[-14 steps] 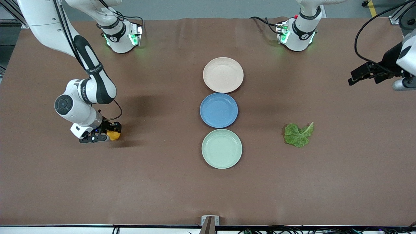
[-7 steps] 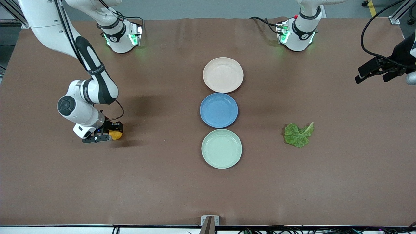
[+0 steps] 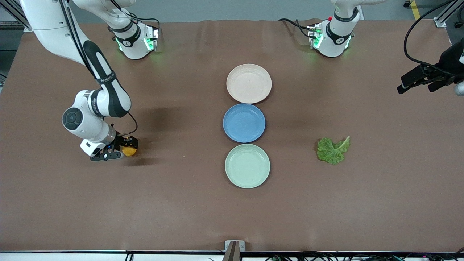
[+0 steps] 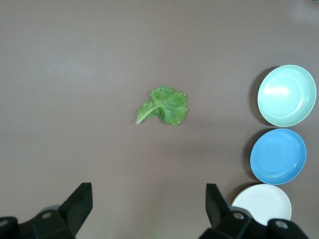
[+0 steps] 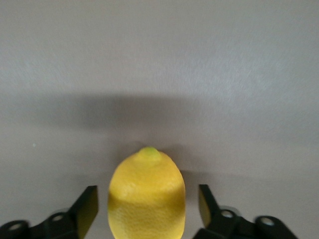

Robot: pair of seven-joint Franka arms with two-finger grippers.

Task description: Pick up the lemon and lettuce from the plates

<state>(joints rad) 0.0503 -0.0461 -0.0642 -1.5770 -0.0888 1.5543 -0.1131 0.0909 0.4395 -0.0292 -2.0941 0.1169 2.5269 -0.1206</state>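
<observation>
A: Where does the small oval yellow-orange lemon [image 3: 129,150] sit?

B: On the brown worktop [image 3: 181,203] toward the right arm's end, well apart from the plates. It lies between the fingers of the right tool [image 5: 144,209], which stand apart with a gap on each side of the fruit. So it looks set down, not gripped.

A: And its long axis?

B: In the right wrist view the pointed tip faces away from the tool, so the long axis runs along the fingers, not across them. I judge a straight lift would clear it.

A: The crinkled bright green lettuce leaf [image 3: 332,149]?

B: Flat on the worktop toward the left arm's end, level with the gap between the round blue plate [image 3: 244,123] and the pale mint green plate [image 3: 247,165]. The beige-cream plate [image 3: 248,83] is bare too.

A: The left tool [image 4: 147,211]?

B: Wide open, empty, up over the worktop's edge at its own end, waiting.
</observation>
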